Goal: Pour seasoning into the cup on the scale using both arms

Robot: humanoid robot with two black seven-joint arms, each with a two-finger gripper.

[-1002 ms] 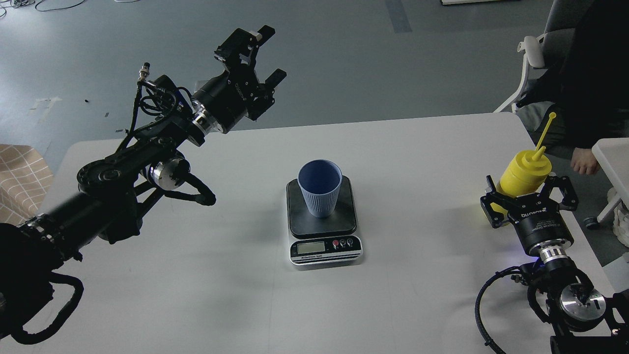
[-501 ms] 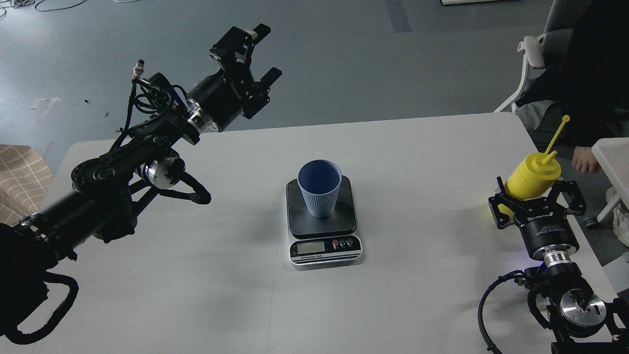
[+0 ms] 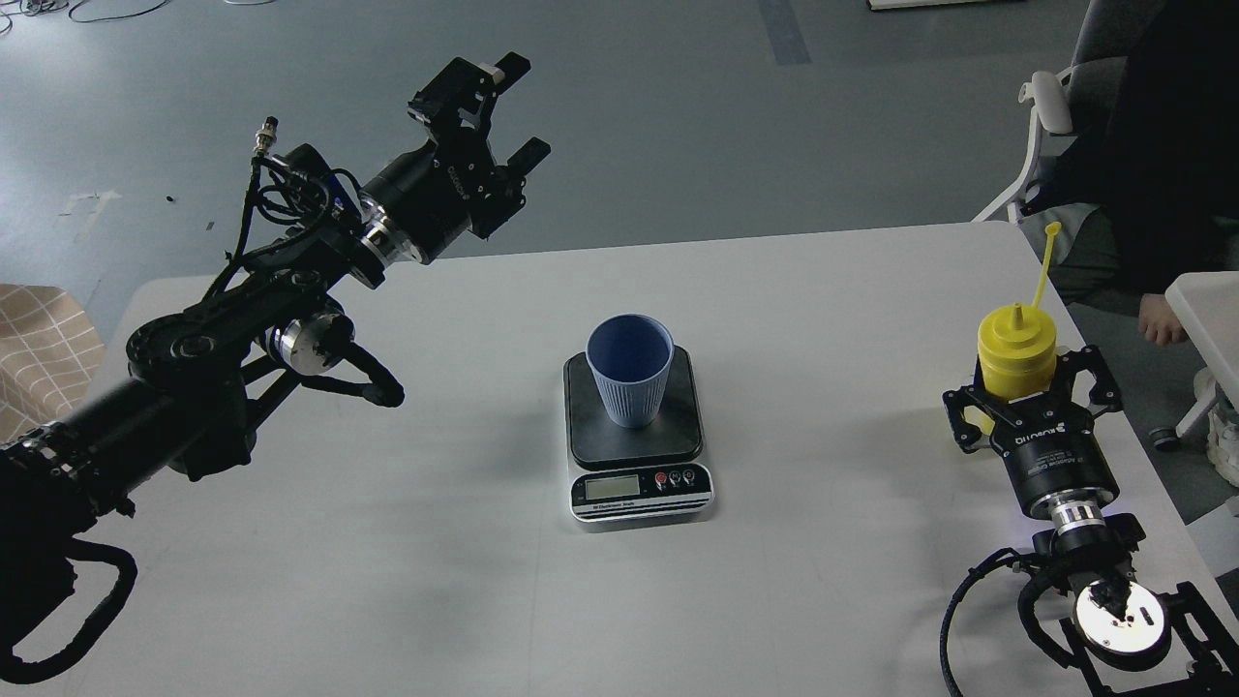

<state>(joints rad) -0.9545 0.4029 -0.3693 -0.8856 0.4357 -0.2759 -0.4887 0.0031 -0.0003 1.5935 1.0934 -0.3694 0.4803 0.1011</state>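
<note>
The right pincer [image 3: 1024, 405] pinches the bright yellow plastic squeeze bottle [image 3: 1013, 353] mid-body at the white table's [image 3: 823, 542] right edge (soft-walled, probably light); the left pincer [image 3: 501, 106] hangs spread.

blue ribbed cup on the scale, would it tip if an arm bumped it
Probably. The blue-grey ribbed plastic tumbler looks empty, so likely light. It is tall and narrows to a small base on the dark plate of the digital scale. The ribs may aid grip.
</note>
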